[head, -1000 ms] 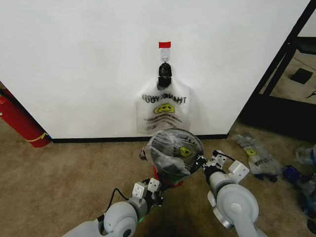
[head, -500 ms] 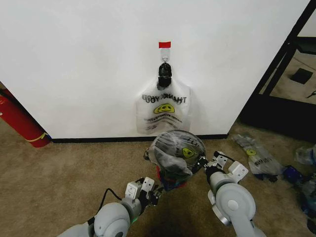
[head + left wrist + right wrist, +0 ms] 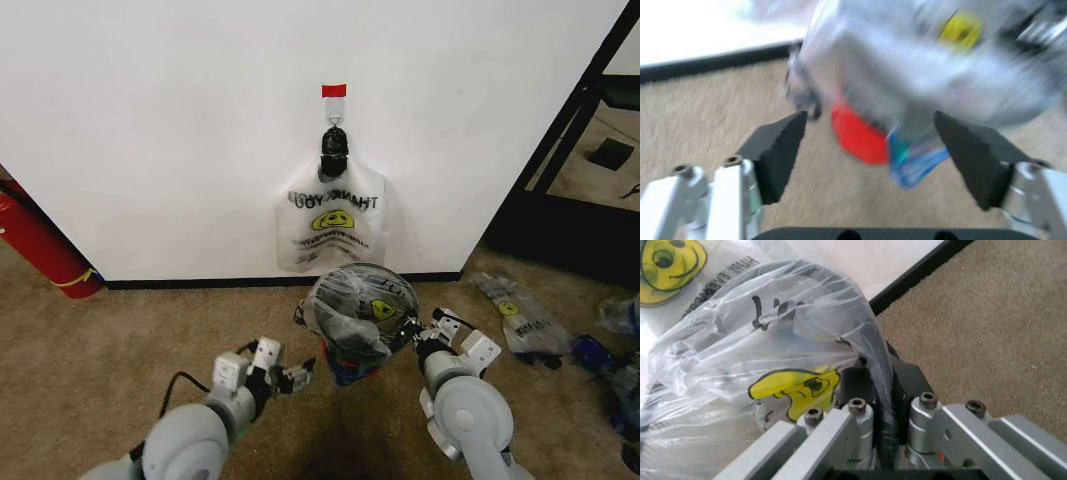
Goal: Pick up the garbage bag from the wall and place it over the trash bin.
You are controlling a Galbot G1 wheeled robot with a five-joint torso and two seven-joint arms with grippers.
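White wall (image 3: pixel 150 120) filled upper frame. Garbage bag (image 3: pixel 350 310) draped over trash bin (image 3: pixel 385 285), frame centre. Right end effector (image 3: pixel 408 330) clenched on garbage bag; left end effector (image 3: pixel 298 372) released, lower left.

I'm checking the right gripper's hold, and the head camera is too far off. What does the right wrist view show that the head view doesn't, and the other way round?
Right wrist view alone: the right gripper shut on a fold of the garbage bag, close up.

Head view alone: the left gripper, open, beside the trash bin, and the fire extinguisher.

Both: the bag's yellow smiley, the wall with its hanging "THANK YOU" bag, and the carpet.
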